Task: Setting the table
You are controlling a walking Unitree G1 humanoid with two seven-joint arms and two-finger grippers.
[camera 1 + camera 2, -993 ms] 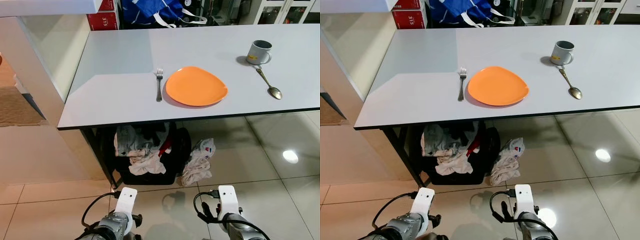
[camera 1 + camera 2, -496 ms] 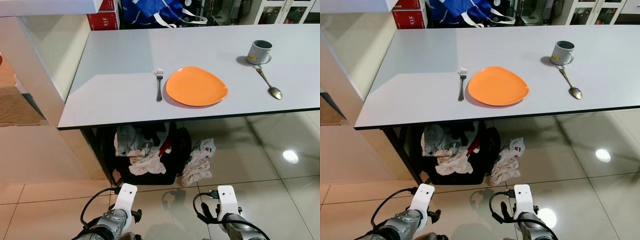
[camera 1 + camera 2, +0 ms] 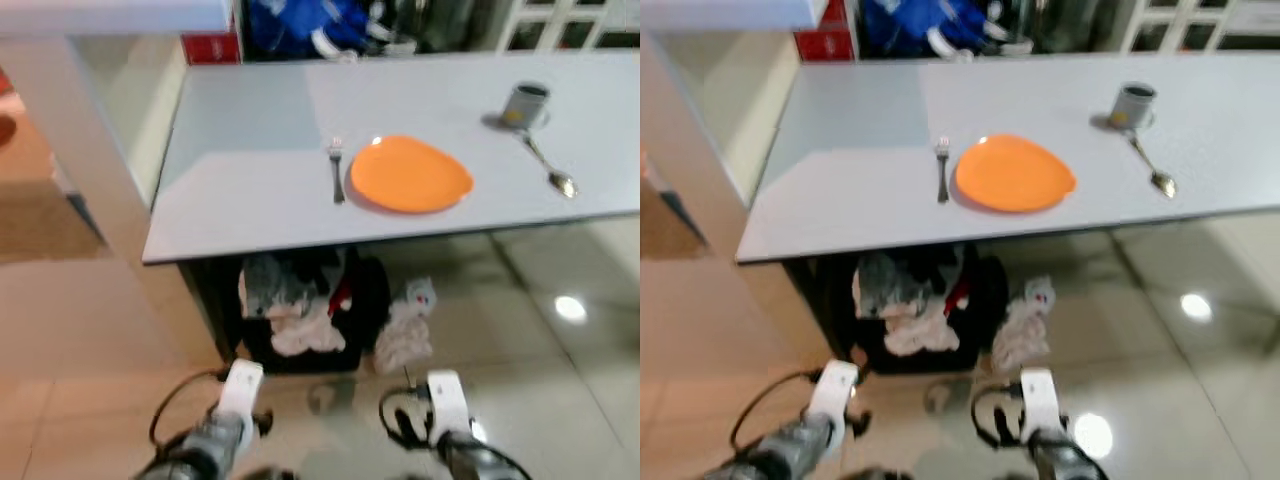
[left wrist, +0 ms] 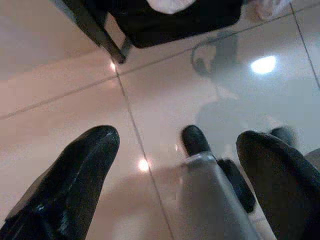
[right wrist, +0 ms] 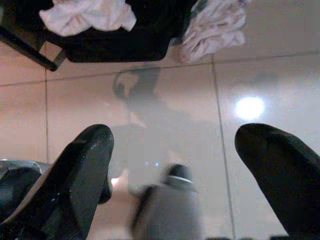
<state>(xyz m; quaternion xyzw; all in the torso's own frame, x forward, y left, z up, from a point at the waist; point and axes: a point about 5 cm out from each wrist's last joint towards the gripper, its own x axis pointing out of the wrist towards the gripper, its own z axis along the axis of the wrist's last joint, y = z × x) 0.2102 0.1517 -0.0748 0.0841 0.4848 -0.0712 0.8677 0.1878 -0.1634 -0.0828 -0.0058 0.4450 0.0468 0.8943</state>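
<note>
On the long pale grey table [image 3: 250,190] lie one orange rounded plate [image 3: 410,175], one metal fork [image 3: 337,172] just beside the plate on its left, one grey mug [image 3: 525,103] farther back to the right, and one metal spoon [image 3: 550,170] lying in front of the mug with its bowl toward the table's near edge. The fork and plate sit close together near the front edge, while the mug and spoon are well apart from them on the right. Under the table stands one black basket [image 3: 300,320] heaped with crumpled pale clothes, and one more bundle of white cloth [image 3: 405,335] lies on the glossy beige tiled floor [image 3: 560,380] just beside it. Both arms hang low in front of the table, above the tiles. The left gripper [image 4: 175,175] has its two black fingers [image 4: 75,170] spread wide with nothing between them, pointing down at the floor. The right gripper [image 5: 172,175] likewise has its two black fingers [image 5: 80,170] spread apart and holds nothing. At the table's far side are one blue bag [image 3: 310,25] and one red box [image 3: 210,45].
</note>
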